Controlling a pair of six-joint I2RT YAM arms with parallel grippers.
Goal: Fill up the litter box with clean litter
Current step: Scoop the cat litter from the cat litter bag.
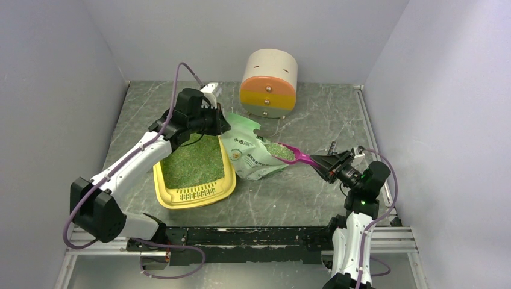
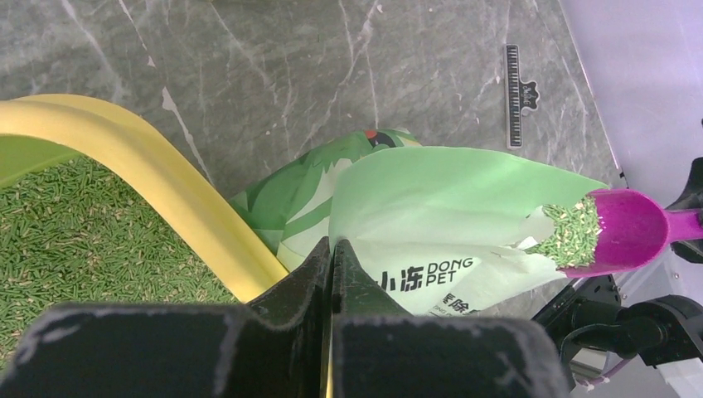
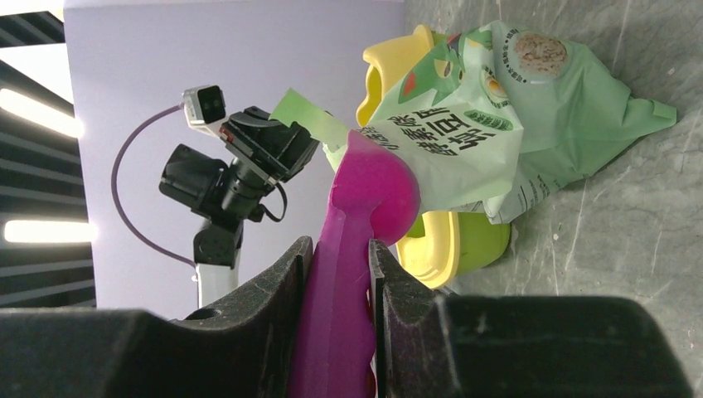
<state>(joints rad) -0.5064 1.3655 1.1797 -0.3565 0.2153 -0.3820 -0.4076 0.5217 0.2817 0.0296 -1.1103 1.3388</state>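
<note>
Left tool: we see it closed, pinching the upper flap of the bag.
Right tool: we find it clamped on the handle of the magenta scoop.
Scoop load: green granules heaped in the bowl, at the bag's mouth.
Litter box: on the worktop, left of the bag, which leans on its rim.
Clean litter: we see it covering the box's floor.
</note>
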